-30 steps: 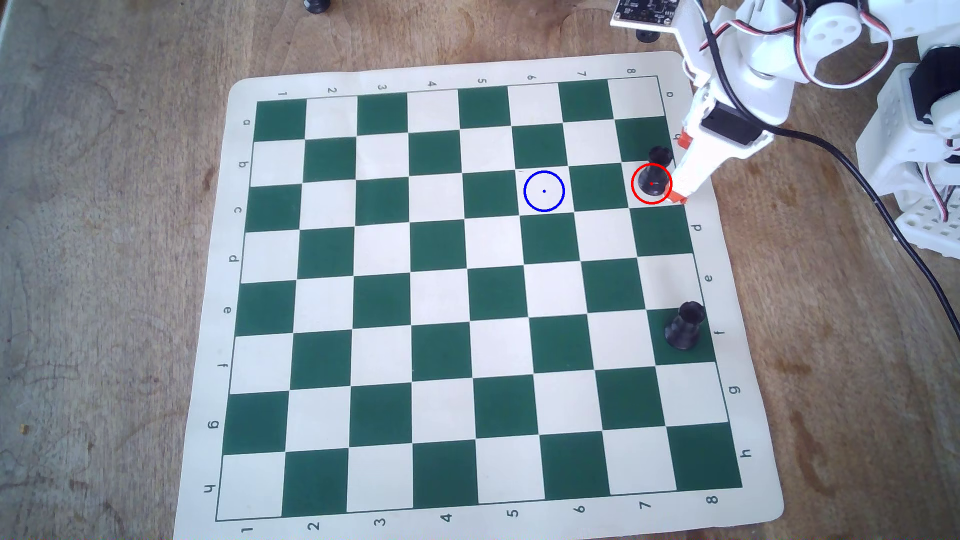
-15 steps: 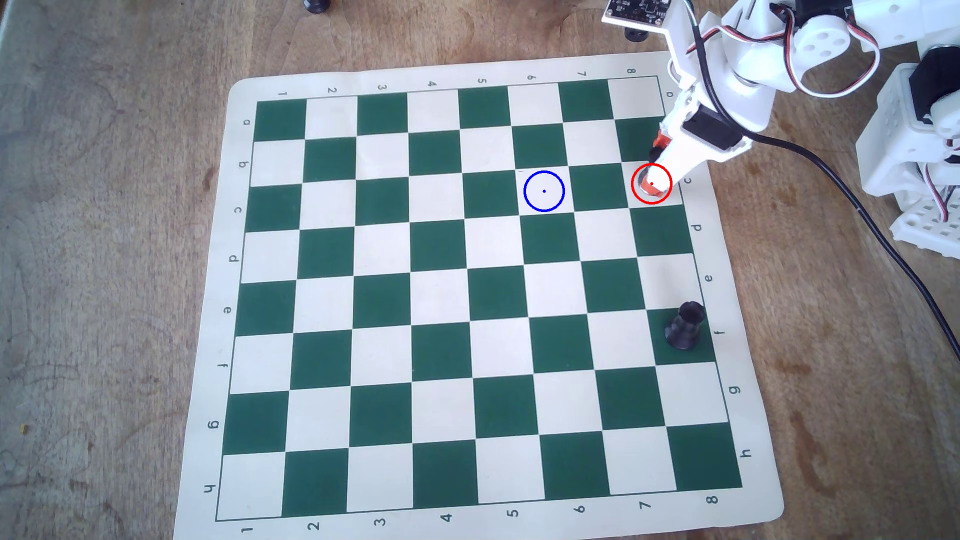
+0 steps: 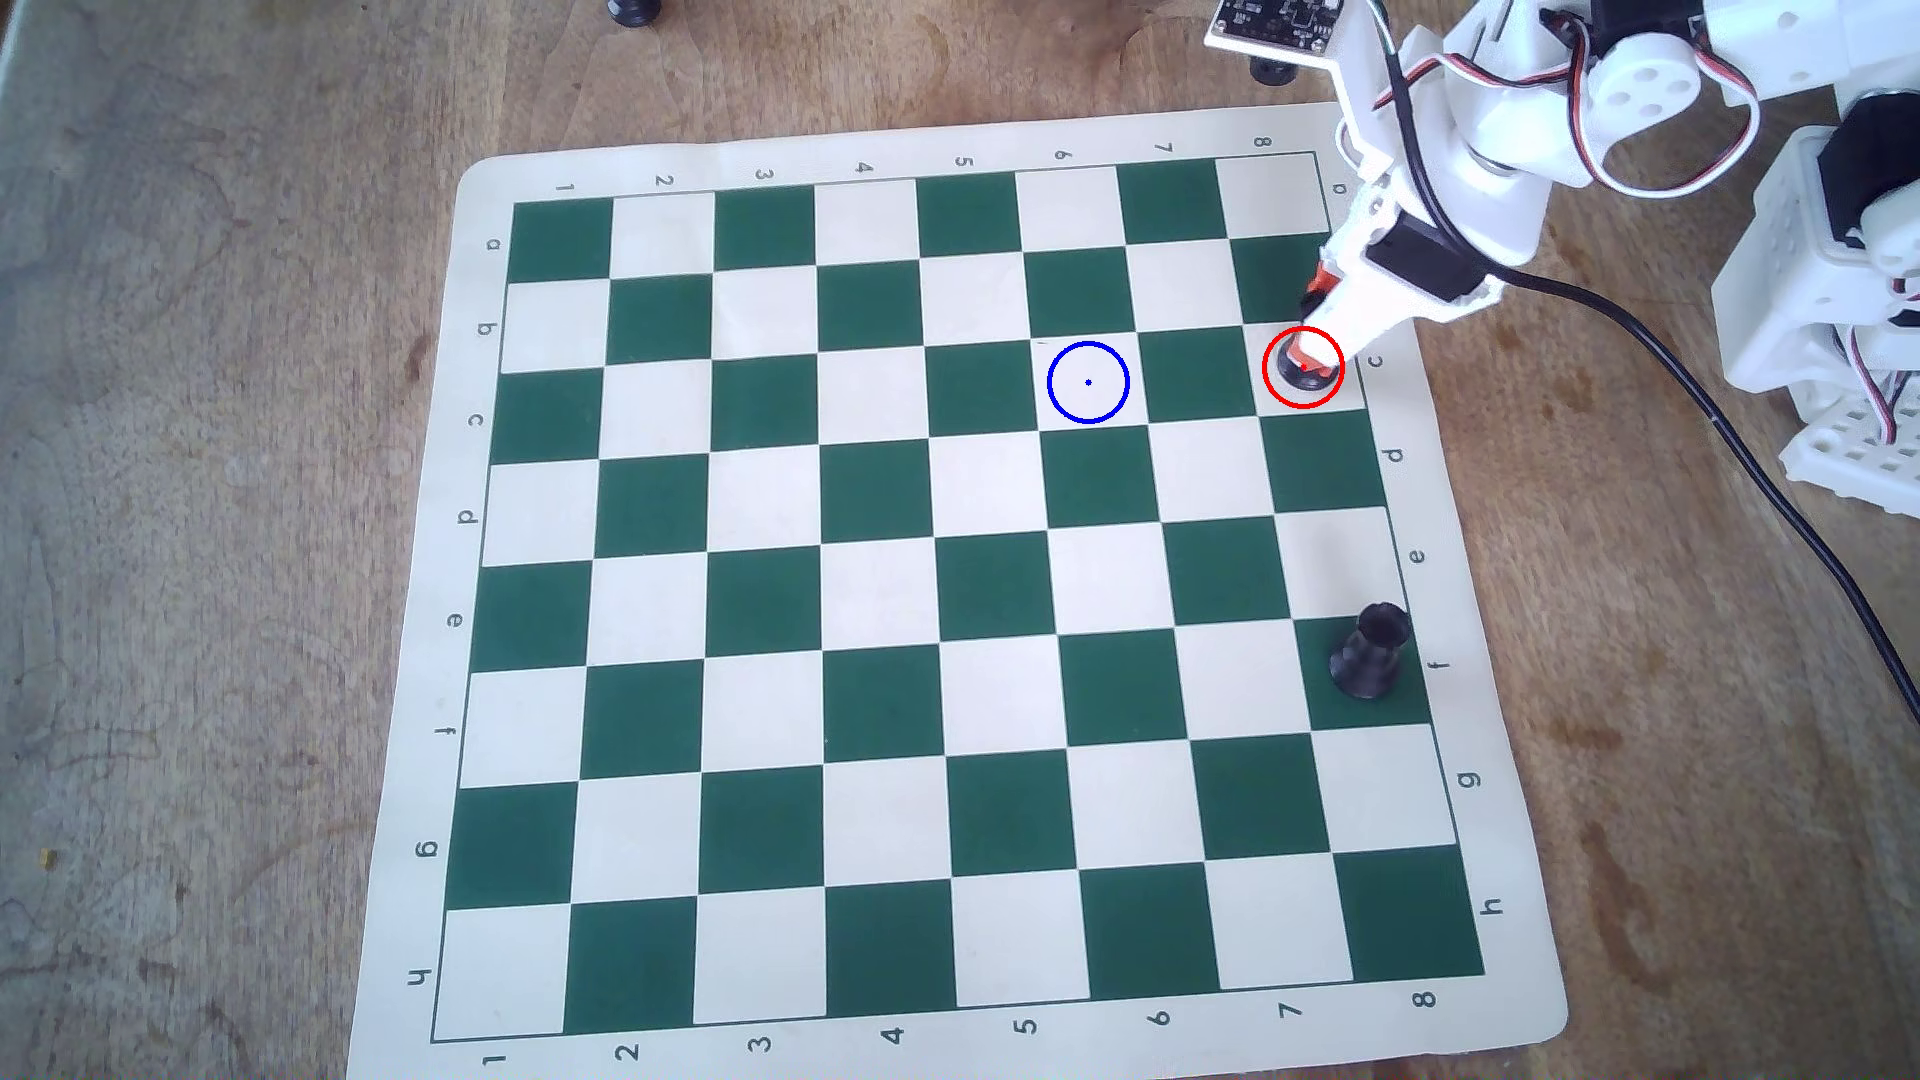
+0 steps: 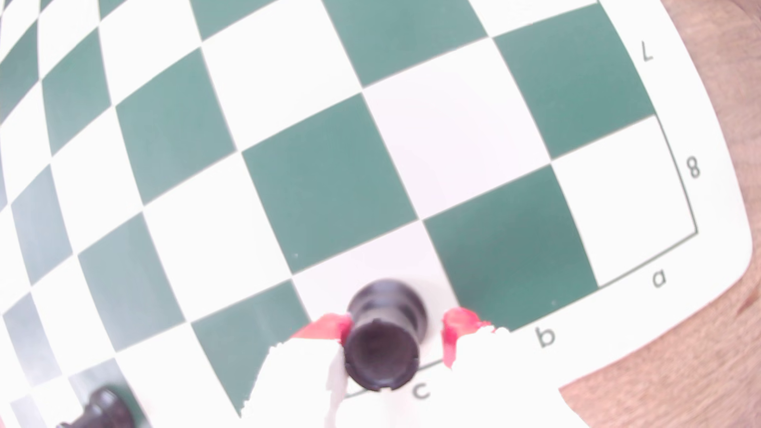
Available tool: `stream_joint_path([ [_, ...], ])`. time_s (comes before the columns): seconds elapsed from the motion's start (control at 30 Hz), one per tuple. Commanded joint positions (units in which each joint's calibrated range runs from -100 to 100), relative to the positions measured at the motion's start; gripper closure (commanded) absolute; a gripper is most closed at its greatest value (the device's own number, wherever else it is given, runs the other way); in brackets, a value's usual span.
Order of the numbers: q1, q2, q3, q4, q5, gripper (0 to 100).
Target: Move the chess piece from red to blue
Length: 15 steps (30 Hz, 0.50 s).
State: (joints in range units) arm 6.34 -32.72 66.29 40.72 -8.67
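Note:
The chess piece (image 3: 1295, 382), a small black rook, stands inside the red circle (image 3: 1264, 369) on a white square at the board's right edge in the overhead view. My gripper (image 3: 1317, 322) straddles it, one red-tipped finger on each side, and its white body hides the turret from above. In the wrist view the rook (image 4: 381, 354) sits between the fingertips of the gripper (image 4: 391, 329). The left tip touches it and a gap shows at the right tip, so the gripper is open. The blue circle (image 3: 1048, 382) is two squares to the left and holds nothing.
A second black rook (image 3: 1369, 654) stands lower on the same right-hand column, also seen as a dark rook (image 4: 103, 407) at the wrist view's bottom left. Two dark pieces (image 3: 1273, 71) lie off the mat at the top. A black cable (image 3: 1662, 312) runs down the right side.
Over the last second the gripper moved left from beside the board's edge until its fingers straddle the rook. In the last half second the lower finger shifted slightly, uncovering the base.

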Motion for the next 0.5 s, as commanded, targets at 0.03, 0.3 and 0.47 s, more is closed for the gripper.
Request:
stream_joint_path([
  [0.03, 1.36, -2.68, -0.29, -0.83, 0.05, 95],
  [0.3, 0.5, -4.72, -0.02, 0.23, -0.29, 98],
  [0.47, -0.28, -8.2, -5.55, 7.03, -1.07, 99],
])
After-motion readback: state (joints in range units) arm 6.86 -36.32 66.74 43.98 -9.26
